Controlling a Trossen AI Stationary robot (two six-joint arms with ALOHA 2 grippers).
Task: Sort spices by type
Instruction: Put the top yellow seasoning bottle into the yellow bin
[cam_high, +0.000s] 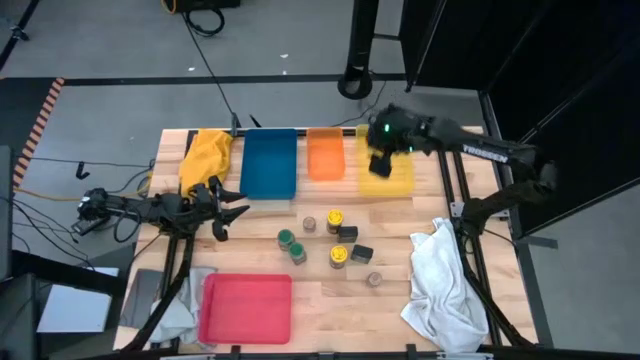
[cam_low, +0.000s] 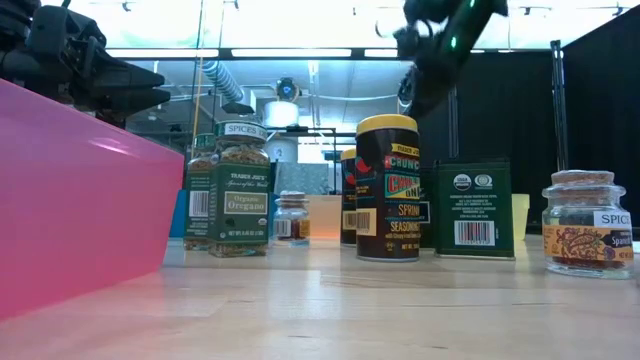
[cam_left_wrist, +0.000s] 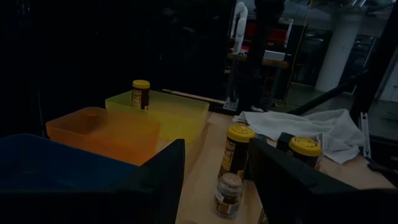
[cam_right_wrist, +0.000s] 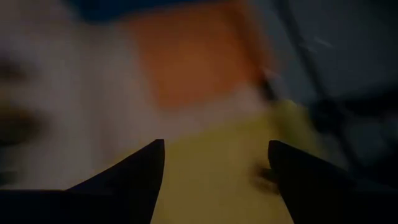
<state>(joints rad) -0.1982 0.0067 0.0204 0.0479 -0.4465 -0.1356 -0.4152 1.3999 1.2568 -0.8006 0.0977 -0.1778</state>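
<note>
Yellow-lidded jars (cam_high: 334, 218): 3; green-lidded jars (cam_high: 286, 238): 2.

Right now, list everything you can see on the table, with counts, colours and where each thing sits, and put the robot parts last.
Yellow-lidded jars: three, two mid-table, one standing in the yellow tray.
Green-lidded jars: two, mid-table, left of the cluster.
Black boxes: two, right of the cluster.
Grey-topped jars: two, one right, one towards the trays.
Trays: blue, orange, yellow along the far edge; pink at the near edge.
Cloths: yellow far left, white near right.
Left gripper: open, left of the cluster.
Right gripper: open, above the yellow tray.
</note>
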